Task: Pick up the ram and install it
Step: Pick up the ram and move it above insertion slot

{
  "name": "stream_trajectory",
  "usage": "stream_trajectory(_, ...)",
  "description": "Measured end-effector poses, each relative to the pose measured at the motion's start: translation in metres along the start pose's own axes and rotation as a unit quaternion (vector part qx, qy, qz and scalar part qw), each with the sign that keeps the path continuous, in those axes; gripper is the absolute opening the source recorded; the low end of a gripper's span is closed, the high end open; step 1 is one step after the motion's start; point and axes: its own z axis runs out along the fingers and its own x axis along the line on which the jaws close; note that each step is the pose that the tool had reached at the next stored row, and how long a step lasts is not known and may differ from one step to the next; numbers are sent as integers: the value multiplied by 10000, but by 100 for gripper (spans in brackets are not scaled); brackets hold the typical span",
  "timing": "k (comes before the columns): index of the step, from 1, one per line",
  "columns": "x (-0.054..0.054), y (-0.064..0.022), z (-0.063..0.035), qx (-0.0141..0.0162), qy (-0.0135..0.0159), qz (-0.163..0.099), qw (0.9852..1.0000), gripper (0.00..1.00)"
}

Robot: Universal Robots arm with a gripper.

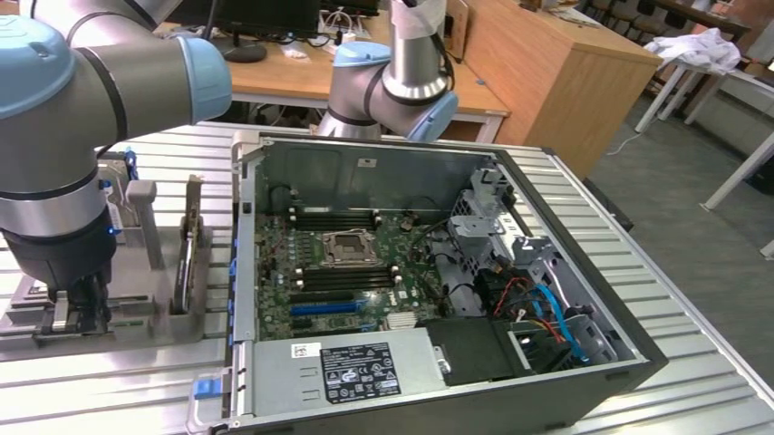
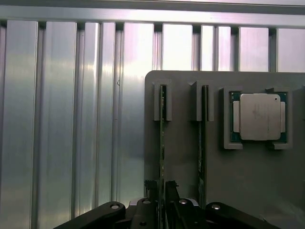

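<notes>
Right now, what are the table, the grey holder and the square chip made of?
Table: looks like bare metal, probably aluminium; shiny ribbed strips reflect light. Grey holder: seems to be matte plastic; dull, even grey. Square chip: silvery metal lid on a greenish board.

The arm (image 1: 109,100) is made of thick, smooth silver-grey tubes linked by rounded joints (image 1: 387,86), each closed with a pale blue cap (image 1: 36,63). Dark seams ring the tubes where the sections meet. Near the wrist the casing turns black. The hand (image 1: 72,317) is black too, its angular bars fastened with round silver screws (image 2: 114,206).
</notes>
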Motion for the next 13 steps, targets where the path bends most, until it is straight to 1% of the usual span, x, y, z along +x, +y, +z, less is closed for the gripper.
stream_trajectory(13, -21, -5, 1, -1, 1, 1, 10000, 21)
